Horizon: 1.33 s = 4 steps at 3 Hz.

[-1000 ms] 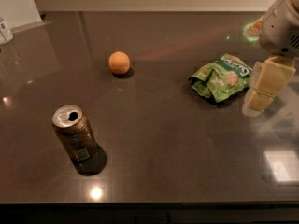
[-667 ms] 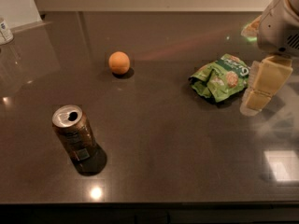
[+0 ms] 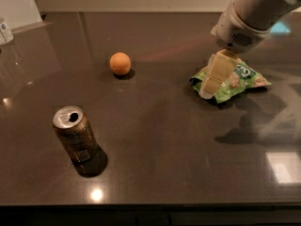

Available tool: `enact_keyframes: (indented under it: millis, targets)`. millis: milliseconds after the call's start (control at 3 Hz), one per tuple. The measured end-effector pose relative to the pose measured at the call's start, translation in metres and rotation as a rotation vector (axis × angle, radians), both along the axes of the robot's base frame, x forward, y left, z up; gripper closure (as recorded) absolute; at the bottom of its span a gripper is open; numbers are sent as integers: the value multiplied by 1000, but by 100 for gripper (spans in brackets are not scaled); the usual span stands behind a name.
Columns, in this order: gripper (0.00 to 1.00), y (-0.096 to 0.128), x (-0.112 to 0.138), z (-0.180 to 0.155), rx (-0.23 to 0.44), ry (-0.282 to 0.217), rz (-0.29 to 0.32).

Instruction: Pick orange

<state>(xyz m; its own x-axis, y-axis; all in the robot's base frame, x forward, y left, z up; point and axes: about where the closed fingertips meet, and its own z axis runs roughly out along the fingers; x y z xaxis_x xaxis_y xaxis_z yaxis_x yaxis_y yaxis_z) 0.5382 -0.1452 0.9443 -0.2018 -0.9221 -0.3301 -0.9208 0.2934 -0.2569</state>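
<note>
The orange (image 3: 120, 63) is a small round fruit lying on the dark tabletop (image 3: 160, 145), left of centre and towards the back. My gripper (image 3: 208, 87) hangs from the white arm at the upper right and points down over the left end of a green snack bag (image 3: 241, 79). It is well to the right of the orange, apart from it, and holds nothing that I can see.
A brown soda can (image 3: 75, 134) with a silver top stands at the front left. A white container (image 3: 4, 31) sits at the far left edge. The table's front edge runs along the bottom.
The arm and gripper have moved left, from the right edge of the view to over the left end of the green bag. The orange and the can have not moved.
</note>
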Motion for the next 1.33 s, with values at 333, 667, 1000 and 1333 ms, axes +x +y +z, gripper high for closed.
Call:
enact_keyframes:
  millis: [333, 667, 1000, 1333]
  targets:
    - [0, 14, 30, -17, 37, 8, -15]
    - [0, 27, 43, -26, 63, 16, -16]
    - [0, 76, 80, -45, 156, 18, -9]
    - [0, 112, 104, -57, 214, 21, 2]
